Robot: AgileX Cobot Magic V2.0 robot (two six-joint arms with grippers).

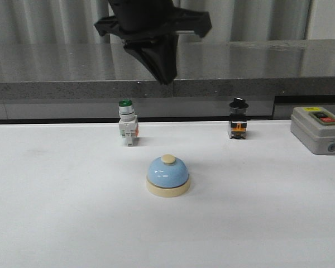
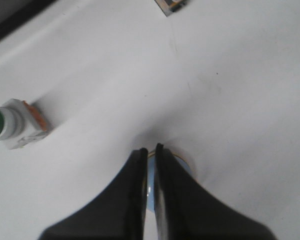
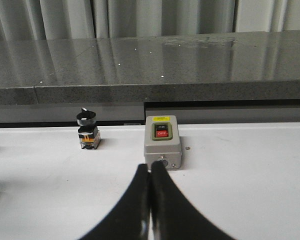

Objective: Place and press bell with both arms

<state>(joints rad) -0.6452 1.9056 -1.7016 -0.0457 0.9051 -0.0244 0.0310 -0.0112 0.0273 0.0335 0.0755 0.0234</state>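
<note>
The light-blue bell (image 1: 167, 174) with its cream base and button stands upright on the white table (image 1: 67, 212), near the middle. My left gripper (image 1: 166, 78) hangs well above it, pointing down, its fingers shut and empty. In the left wrist view the gripper (image 2: 151, 149) has its tips over the bell (image 2: 184, 164), which is mostly hidden behind the fingers. My right gripper (image 3: 150, 167) is shut and empty, well above the table, pointing at the grey box. It is out of the front view.
A green-capped white switch (image 1: 127, 129) stands behind the bell to the left, also in the left wrist view (image 2: 12, 125). A black-knobbed switch (image 1: 238, 118) and a grey box with red and green buttons (image 1: 318, 129) stand at the back right. A grey stone ledge (image 1: 240, 67) runs behind the table.
</note>
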